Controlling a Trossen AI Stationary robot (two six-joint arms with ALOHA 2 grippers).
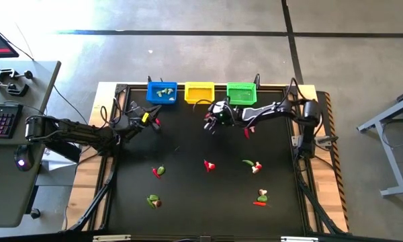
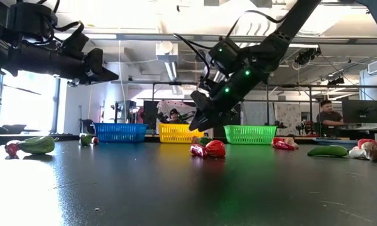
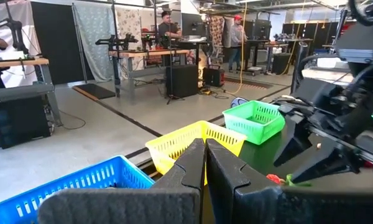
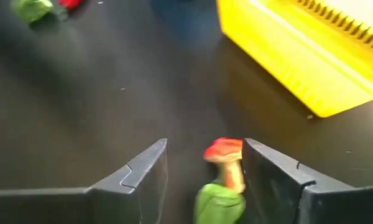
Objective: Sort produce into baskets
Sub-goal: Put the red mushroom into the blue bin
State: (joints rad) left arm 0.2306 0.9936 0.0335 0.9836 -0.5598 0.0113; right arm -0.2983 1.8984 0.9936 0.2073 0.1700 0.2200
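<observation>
A: What's the table (image 1: 188, 202) like?

B: A matte black top with pale wooden edging, standing on a grey concrete floor crossed by dark lines. The blue basket (image 1: 161, 92), yellow basket (image 1: 199, 92) and green basket (image 1: 241, 93) sit in a row along its far edge.

A: Taking the yellow basket as the mark, where are the claws?

B: The right claw (image 4: 204, 168) hangs just in front of the yellow basket, fingers spread wide, with a red-capped, green-bottomed toy piece (image 4: 222, 177) between them; I cannot tell if they touch it. The left claw (image 3: 205, 163) is pressed shut on nothing, off toward the blue-basket side of the yellow basket.

A: And the rest of the produce?

B: Loose toys (image 1: 208, 165) lie scattered on the table well in front of the yellow basket, red and green. A few greenish bits (image 1: 164, 93) sit inside the blue basket.

A: The room?

B: An open workshop beyond the yellow basket: workbenches, monitors, ceiling ducts, and a seated person (image 2: 327, 115) at a desk.
</observation>
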